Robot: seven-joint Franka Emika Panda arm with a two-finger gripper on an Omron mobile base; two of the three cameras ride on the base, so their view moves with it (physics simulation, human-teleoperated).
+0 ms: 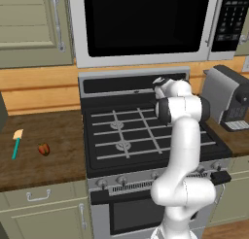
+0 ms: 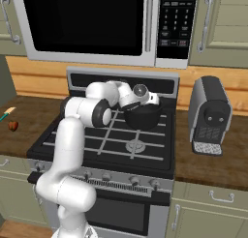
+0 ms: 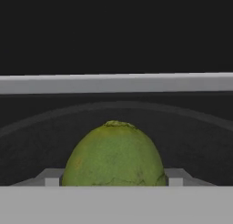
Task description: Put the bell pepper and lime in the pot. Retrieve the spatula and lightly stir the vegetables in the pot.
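Hand view: lime [image 3: 113,154] sat right up against the camera, between the two finger tips; its lower part was cut off, so contact w/ the pads couldn't be made out. Gripper [image 3: 113,184] jaws stood wide either side of the lime, about its width; gripping or let go, can't tell. Behind the lime, the pot's [image 3: 113,114] dark curved inner wall, then a pale band across the view, black above.

Right base view: gripper [image 2: 143,102] was down at the pot [image 2: 144,117] on the stove's [image 2: 97,140] back burner; wrist hid the pot's near rim and inside, so the lime wasn't visible there. Left base view: arm blocked the pot altogether.

On the brown wood counter [image 1: 58,150] left of the stove lay the pepper [image 1: 44,149], and just beside it, apart, the spatula [image 1: 17,143], teal handle nearer, cream blade farther. In the right view both were tiny at the left edge, spatula cut off.

Farther back: coffee machine [image 2: 209,115] on the right counter, microwave [image 2: 97,24] over the stove, sage green cabinets [image 1: 29,24], orange backsplash.
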